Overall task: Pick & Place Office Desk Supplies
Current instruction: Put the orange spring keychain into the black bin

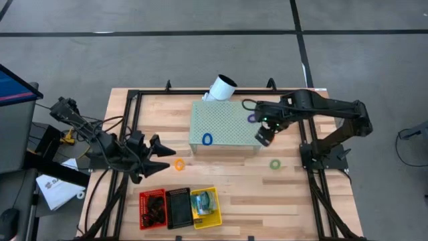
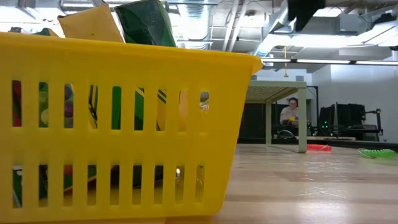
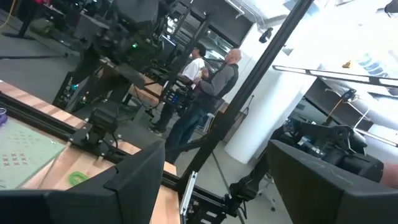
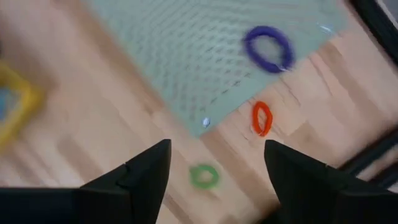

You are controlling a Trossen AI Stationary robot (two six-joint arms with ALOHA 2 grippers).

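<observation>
Risk as I see it: my right tool [image 1: 263, 136], jaws wide and empty above the pale block's [image 1: 224, 127] right end, could nudge the green loop [image 4: 204, 176] away on descent.

Right arm reaches in from three o'clock, elbow bent, forearm stretched toward the table's centre, wrist tipped down. The right gripper [image 1: 265, 136] hangs just right of centre, its two dark fingers [image 4: 140, 174] spread wide with nothing between them. Over at nine o'clock the left arm sits folded high over the table's edge, wrist level, the left gripper [image 1: 162, 155] pointing toward three o'clock. Its fingers [image 3: 134, 180] stand apart, nothing held.
</observation>
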